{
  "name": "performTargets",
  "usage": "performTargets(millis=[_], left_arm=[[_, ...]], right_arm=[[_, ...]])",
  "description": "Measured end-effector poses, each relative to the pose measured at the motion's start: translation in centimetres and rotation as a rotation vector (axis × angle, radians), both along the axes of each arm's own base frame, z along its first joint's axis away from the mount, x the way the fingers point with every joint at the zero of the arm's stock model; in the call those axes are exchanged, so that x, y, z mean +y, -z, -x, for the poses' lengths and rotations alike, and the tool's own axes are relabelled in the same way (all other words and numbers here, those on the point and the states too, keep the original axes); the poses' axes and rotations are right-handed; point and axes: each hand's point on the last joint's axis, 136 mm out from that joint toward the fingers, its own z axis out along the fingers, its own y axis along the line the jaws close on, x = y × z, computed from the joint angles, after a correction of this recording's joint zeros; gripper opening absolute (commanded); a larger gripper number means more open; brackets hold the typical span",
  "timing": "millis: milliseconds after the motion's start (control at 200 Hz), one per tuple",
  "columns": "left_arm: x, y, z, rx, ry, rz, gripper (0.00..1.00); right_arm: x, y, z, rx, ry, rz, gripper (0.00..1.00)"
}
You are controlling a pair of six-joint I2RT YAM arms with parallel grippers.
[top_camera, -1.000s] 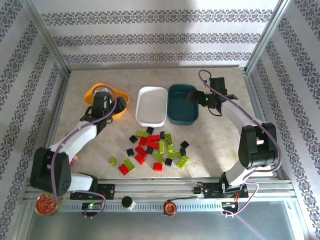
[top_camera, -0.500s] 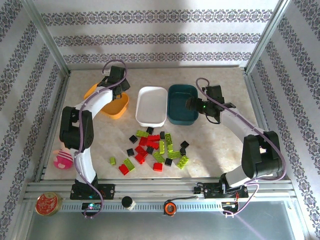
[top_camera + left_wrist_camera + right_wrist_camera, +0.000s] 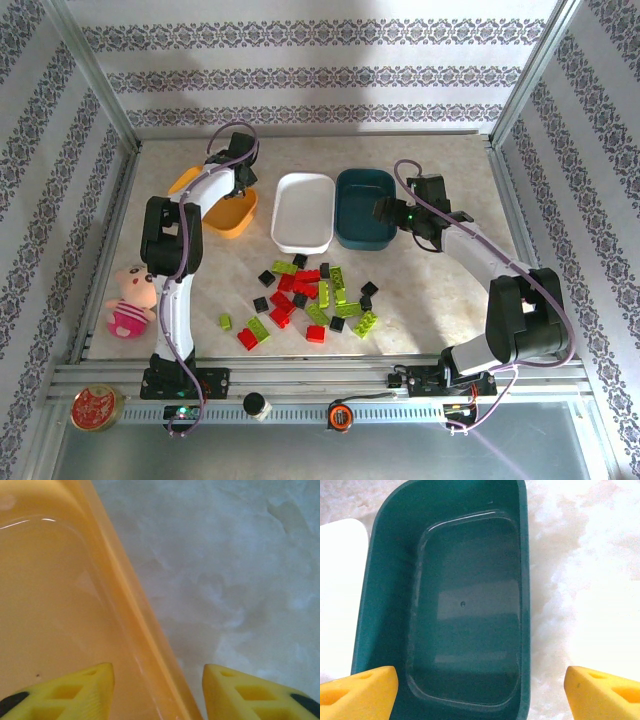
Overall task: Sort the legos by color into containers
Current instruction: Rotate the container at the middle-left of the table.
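Left claw (image 3: 157,690) released, empty, astride the rim of the shallow orange-yellow plastic tray (image 3: 50,605); right claw (image 3: 480,690) released, empty, above the dark teal plastic tray (image 3: 465,605). Nearer the robot's base than both, small red, lime, black studded bricks (image 3: 310,295), unsorted. Risk if clenched here: snagging that rim, tipping the tray.

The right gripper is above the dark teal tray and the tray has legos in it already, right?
No. The right gripper is above the dark teal tray, but the tray is empty, as the right wrist view shows. The legos lie on the table.
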Motion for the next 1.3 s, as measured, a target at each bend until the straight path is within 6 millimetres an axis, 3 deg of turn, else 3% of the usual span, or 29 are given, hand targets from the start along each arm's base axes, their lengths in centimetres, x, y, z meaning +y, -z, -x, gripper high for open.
performTargets(millis=[190,355,570,730,819,1254,1304], left_arm=[[-0.1,0.6,0.5,0.004,0.036,-0.01,0.19],[-0.1,0.8,3.1,0.016,0.099,-0.014,0.0],[-1.5,0.7,7.2,0.009,0.229,0.024,0.0],[-4.8,0.3,9.3,0.002,0.396,0.027,0.0],[-6.3,0.5,10.0,0.001,0.476,0.036,0.0],[-9.7,0.6,10.9,-0.002,0.686,0.027,0.0],[-9.7,0.6,10.9,-0.002,0.689,0.027,0.1]], right_arm=[[0.0,-0.1,-0.1,-0.009,0.0,-0.002,0.86],[0.1,-0.2,-0.3,-0.016,0.0,-0.003,0.86],[0.1,0.0,-0.3,-0.015,0.002,-0.005,0.86],[0.1,-0.1,-0.5,-0.024,0.003,-0.007,0.86],[0.1,-0.1,-0.5,-0.029,0.003,-0.008,0.86],[0.1,0.1,-0.5,-0.023,0.002,-0.007,0.86],[0.1,0.1,-0.5,-0.024,0.002,-0.008,0.86]])
